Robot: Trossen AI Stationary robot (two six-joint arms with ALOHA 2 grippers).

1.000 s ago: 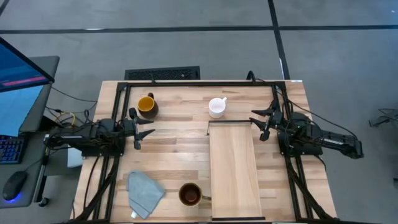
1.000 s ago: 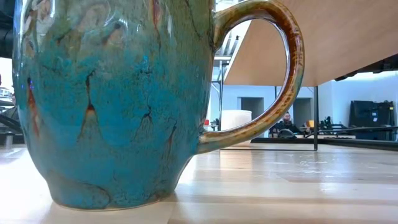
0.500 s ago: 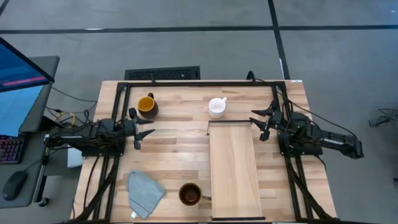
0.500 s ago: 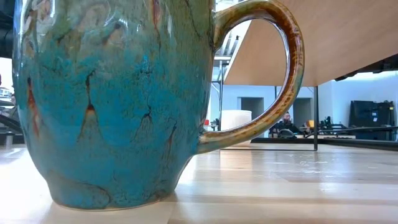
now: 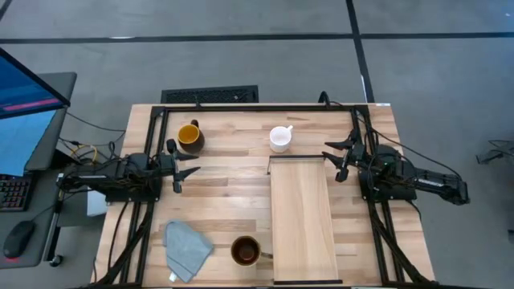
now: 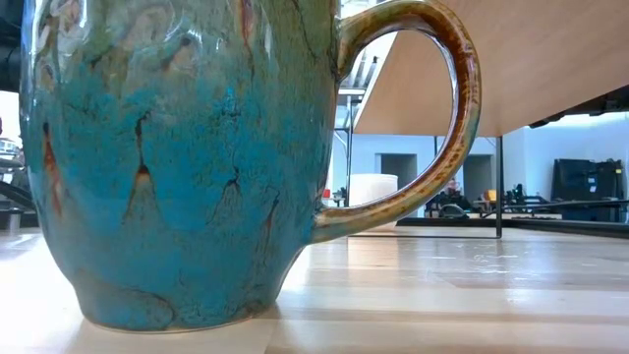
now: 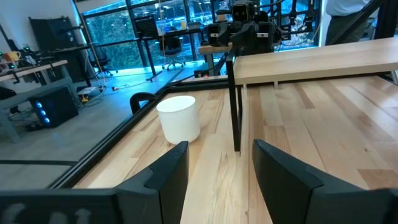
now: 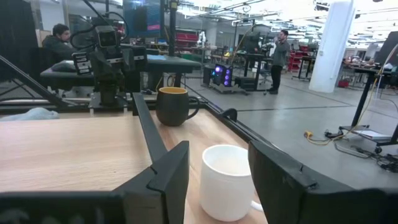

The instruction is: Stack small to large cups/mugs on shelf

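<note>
My left tool (image 5: 178,167) and right tool (image 5: 340,157) hang released at the surface's sides. The white mug (image 5: 279,138) sits beside the shelf (image 5: 303,217); yellow mug (image 5: 189,136) and brown mug (image 5: 246,250) stand apart.

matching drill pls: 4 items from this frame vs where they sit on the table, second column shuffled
Things:
1. white mug
2. yellow-inside mug
3. dark brown mug
4. grey-blue cloth

Places, by the high view:
A. near edge, just left of the shelf
B. far side, just off the shelf's far end
C. near left part of the table
D. far left, ahead of the left gripper

Pairs: 1-B, 2-D, 3-A, 4-C
</note>
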